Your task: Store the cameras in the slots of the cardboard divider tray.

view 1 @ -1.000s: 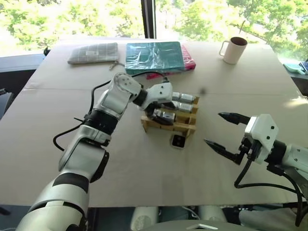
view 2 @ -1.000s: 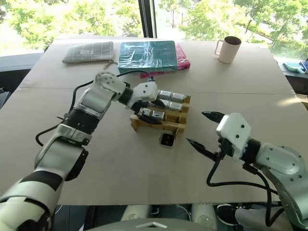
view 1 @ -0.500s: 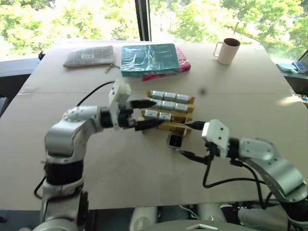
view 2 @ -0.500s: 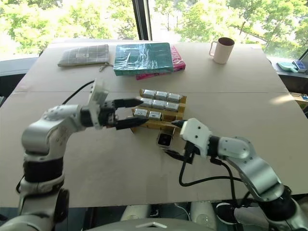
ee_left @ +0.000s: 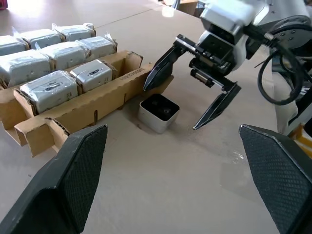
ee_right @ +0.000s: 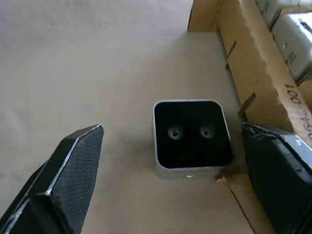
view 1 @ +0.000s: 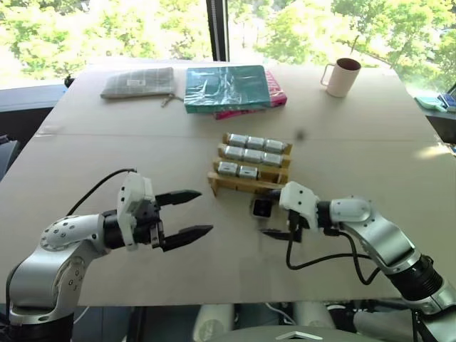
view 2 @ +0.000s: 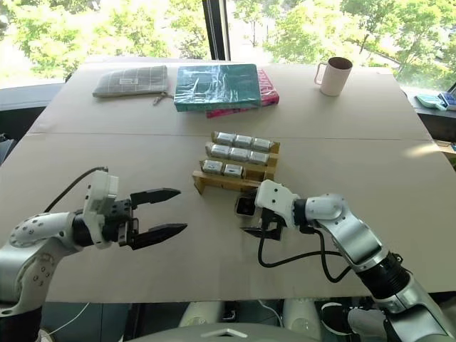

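Eight silver-grey boxy cameras (view 1: 248, 153) sit in your tan cardboard divider tray (view 1: 235, 184); its front-right slot is empty. One last silver-grey camera (view 1: 261, 207) lies on the worktop at the tray's 5 o'clock, between the spread fingers of your right end effector (view 1: 273, 212), not yet gripped. Left end effector (view 1: 188, 212) is spread, empty, well off at the tray's 8 o'clock.

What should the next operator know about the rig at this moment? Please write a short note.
Left pincer: open, empty, above the bare table away from the tray.
Right pincer: open, its fingers on either side of the loose camera, not closed on it yet.
Tray: eight cameras in it, three in the back row, three in the middle, two in the front. The front slot on the robot's right is free.
Loose camera: lies on the table beside the tray's front edge, black face up.
Done: eight cameras stored.
Left: grip the last camera and put it in the free front slot.
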Motion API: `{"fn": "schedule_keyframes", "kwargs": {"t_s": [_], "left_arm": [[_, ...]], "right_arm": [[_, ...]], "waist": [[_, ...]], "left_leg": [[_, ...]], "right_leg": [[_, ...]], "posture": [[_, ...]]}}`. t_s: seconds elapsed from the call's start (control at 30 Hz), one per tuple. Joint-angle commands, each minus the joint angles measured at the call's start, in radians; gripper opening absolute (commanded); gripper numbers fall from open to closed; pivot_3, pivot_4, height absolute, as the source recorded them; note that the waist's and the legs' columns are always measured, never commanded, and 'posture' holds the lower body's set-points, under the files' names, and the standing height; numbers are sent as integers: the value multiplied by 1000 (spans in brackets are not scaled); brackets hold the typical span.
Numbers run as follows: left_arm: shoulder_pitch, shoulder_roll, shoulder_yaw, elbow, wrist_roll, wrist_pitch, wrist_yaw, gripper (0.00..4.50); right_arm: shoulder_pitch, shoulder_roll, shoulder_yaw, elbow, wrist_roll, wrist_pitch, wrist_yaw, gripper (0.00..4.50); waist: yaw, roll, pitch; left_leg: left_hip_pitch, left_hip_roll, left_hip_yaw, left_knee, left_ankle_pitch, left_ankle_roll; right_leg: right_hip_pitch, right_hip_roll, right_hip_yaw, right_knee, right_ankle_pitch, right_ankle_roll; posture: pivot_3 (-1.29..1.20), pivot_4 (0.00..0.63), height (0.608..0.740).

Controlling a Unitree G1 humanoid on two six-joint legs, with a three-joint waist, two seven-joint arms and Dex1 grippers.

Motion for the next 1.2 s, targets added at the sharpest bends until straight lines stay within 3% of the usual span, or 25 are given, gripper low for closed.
{"fn": "schedule_keyframes", "kwargs": {"t_s": [0.03,0.07,0.17,0.3,0.33,0.43,0.53,0.67,0.77,0.93,1.13,1.2], "left_arm": [[19,26,10,-30,-7,-67,2,4467],[21,31,6,-26,-6,-77,2,4467],[8,42,-3,-9,-14,-90,9,4500],[5,55,-15,-2,-29,-94,12,4500],[6,57,-16,-1,-32,-95,14,4500],[-14,59,-21,13,-59,-69,29,4500],[-46,44,-30,-2,-97,52,165,4500],[-173,107,-33,7,-440,482,339,4500],[-315,27,-68,80,-575,629,540,4500],[-486,-132,-125,195,-752,711,806,4500],[-599,-186,-158,305,-827,727,949,4500],[-617,-183,-169,316,-834,735,959,3941]], "right_arm": [[-8,-2,-1,17,-26,-11,10,4500],[-5,-2,-1,20,-28,-14,14,4500],[-6,13,0,32,-34,-19,14,3778],[-6,25,-2,46,-51,-34,10,1841],[-5,26,-3,47,-54,-36,9,1687],[-3,22,-2,36,-67,-58,8,1696],[-2,18,-39,-17,-38,-73,19,1696],[-24,1,-110,-140,33,-74,46,1696],[-48,-1,-141,-202,18,-120,25,1696],[-81,0,-156,-241,-2,-145,5,1696],[-102,4,-159,-257,-22,-155,-19,1696],[-103,5,-159,-255,-29,-157,-28,1698]], "waist": [[0,1,0],[0,1,0],[0,1,0],[-1,1,0],[-2,1,0],[-3,1,0],[-1,2,1],[1,1,1],[1,2,1],[1,0,0],[-1,0,1],[-1,0,1]], "left_leg": [[0,0,0,0,0,0],[0,0,0,0,0,0],[0,0,0,0,0,0],[0,0,0,0,0,0],[0,0,0,0,0,0],[0,0,0,-1,0,0],[0,0,0,-1,0,-1],[0,0,-1,-1,1,2],[0,0,-2,-1,2,3],[0,-1,-3,-1,3,3],[0,-1,-2,-2,3,3],[0,-1,-2,-2,3,3]], "right_leg": [[0,0,0,0,0,0],[0,0,0,0,0,0],[0,0,0,0,0,0],[0,1,0,0,0,0],[0,1,0,0,0,0],[0,1,0,0,0,0],[0,1,0,0,0,0],[0,1,0,0,0,1],[0,1,-1,0,1,1],[1,1,0,1,1,1],[1,2,0,0,1,1],[1,3,0,0,1,1]], "posture": [[0,150,740],[0,150,740],[0,150,740],[0,150,740],[0,150,740],[0,150,740],[0,150,740],[0,150,740],[0,150,740],[0,150,740],[0,150,740],[0,150,740]]}}
